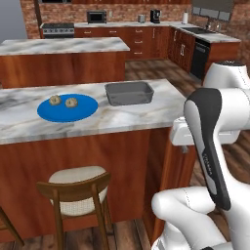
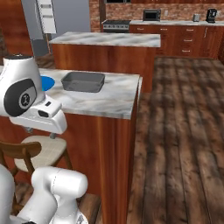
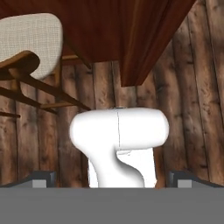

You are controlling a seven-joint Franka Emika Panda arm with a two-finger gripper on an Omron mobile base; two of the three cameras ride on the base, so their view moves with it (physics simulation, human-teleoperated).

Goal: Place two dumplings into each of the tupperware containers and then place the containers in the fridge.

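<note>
You have 2 small, lumpy tan-beige dumplings (image 1: 55, 100) (image 1: 72, 102) sitting side by side, just apart, on the round flat blue plate (image 1: 80, 111) toward the left of the grey-veined marble island counter (image 1: 161, 105). Just to the right of that plate, a shallow rectangular grey tupperware container (image 1: 129, 93) rests on the same counter with nothing in it (the right base view shows the same tray (image 2: 83, 82) near the counter's far edge, with a sliver of the blue plate (image 2: 47, 82) peeking out behind the arm).

Your two-finger gripper (image 3: 112, 177) points down at the dark plank floor (image 3: 192, 109) beside the red-brown wooden island base (image 3: 131, 39), out in front of the countertop and well apart from dumplings and tray. Its dark finger tips (image 3: 41, 178) stand at opposite lower corners of the hand view, spread wide, with nothing between them.

A wooden chair with a cream cushioned seat (image 1: 78, 188) stands at the island's front. In the right base view the tall grey-silver fridge (image 2: 52, 19) stands in the far left corner, beyond a second marble-topped island (image 2: 109, 39).
</note>
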